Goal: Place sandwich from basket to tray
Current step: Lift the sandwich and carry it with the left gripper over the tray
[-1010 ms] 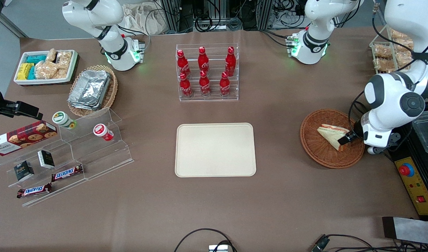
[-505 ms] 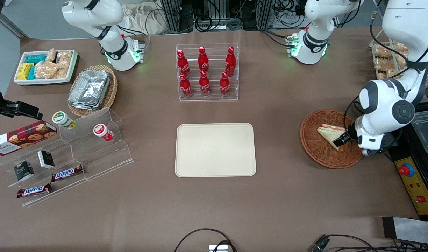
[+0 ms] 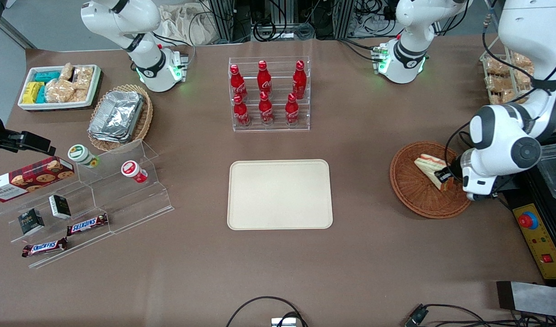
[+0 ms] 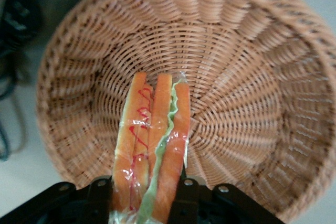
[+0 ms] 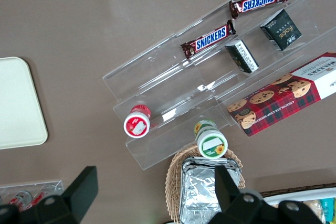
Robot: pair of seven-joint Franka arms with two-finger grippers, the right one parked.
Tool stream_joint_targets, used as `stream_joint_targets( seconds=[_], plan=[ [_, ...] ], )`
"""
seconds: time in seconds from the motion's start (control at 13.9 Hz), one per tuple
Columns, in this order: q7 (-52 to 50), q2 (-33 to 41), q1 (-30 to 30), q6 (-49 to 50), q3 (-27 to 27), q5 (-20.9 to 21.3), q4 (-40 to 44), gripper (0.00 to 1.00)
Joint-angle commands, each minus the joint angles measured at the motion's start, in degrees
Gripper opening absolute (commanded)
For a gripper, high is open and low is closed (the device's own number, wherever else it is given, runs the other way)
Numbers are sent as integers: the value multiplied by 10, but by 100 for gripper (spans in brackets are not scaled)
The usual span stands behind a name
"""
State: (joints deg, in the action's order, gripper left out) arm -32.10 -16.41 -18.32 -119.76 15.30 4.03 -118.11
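End effector [image 3: 445, 178] low over the basket [image 3: 412, 193], at the working arm's end of the bench [image 3: 359, 254]; its two black fingers [image 4: 100, 198] are closed in on the sandwich [image 3: 430, 165], one on each broad face, wedge clamped between them; in the left wrist view the sandwich [image 4: 152, 145] stands on edge between the fingers, cut side to the camera, showing orange-toned bread slices, a red squiggle of filling and a pale green strip, all under clear wrap; woven floor of the basket [image 4: 247, 103] spreads beneath it.

Front view: sandwich sits within the basket's outline, toward the edge nearest the working arm; pointed end aimed toward the middle of the bench; whether it touches the weave or hangs just above it, cannot tell.

Tray [image 3: 280, 194] lies flat at mid-bench, well apart from the basket, nothing on it; rack of red bottles [image 3: 269, 93] stands farther from the front camera than the tray; toward the parked arm's end: clear stepped stand [image 3: 101, 200] with two small cups and candy bars, a cookie box [image 3: 30, 178], an oval wicker basket of foil containers [image 3: 119, 118], a white bin of snacks [image 3: 60, 86].
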Motion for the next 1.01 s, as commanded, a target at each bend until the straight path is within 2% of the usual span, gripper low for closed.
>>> stream_joint_targets(
  seconds=[0.0, 0.29, 0.51, 0.79, 0.94],
  plan=[
    [33, -1, 3, 132, 24, 7, 133, 0],
    [98, -2, 27, 197, 81, 8, 257, 0],
    [76, -21, 121, 211, 87, 7, 308, 0],
    [-42, -146, 232, 204, 87, 0, 403, 0],
    [-61, -193, 256, 181, 87, 5, 424, 0]
  ],
)
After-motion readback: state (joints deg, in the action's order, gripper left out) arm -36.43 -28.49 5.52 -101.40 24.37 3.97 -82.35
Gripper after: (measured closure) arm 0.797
